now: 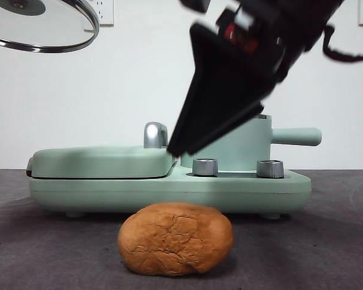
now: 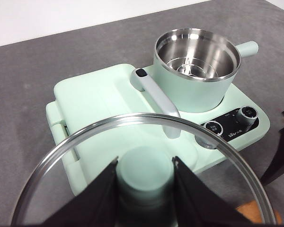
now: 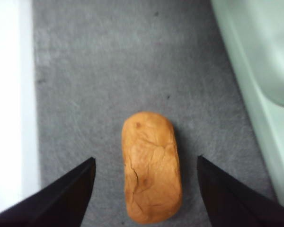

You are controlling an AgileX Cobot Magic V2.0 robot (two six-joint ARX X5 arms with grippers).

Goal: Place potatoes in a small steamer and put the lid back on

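front view puts the orange-brown oval potato with its cracked, bread-like skin [image 1: 176,238] nearest to me, lying on the dark grey tabletop [image 1: 327,241] just ahead of the mint-green cooker base [image 1: 242,187]. from my right wrist view the same potato [image 3: 152,166] sits between the right gripper [image 3: 146,189] jaws, which i read as spread wide apart and clear of it on both sides, touching nothing. in the front view that gripper [image 1: 221,106] hangs big and dark above the potato, tilted, its tip in front of the cooker.

behind the potato, the flat green hinged grill cover [image 1: 100,162] lies closed on one side of the base, with two steel dials [image 1: 206,167] on the front edge. the small mint-green cylindrical steamer pot with a steel rim and straight side handle [image 2: 196,71] stands on the other side of the base, uncovered, its shiny steel inside in plain sight with nothing lying in it.

the left gripper [image 2: 144,177] has its jaws clamped on the mint-green knob of the round glass lid with a steel rim [image 2: 75,165], holding it up in the air, well apart from the pot. in the front view the lid [image 1: 45,27] shows high at the top corner.
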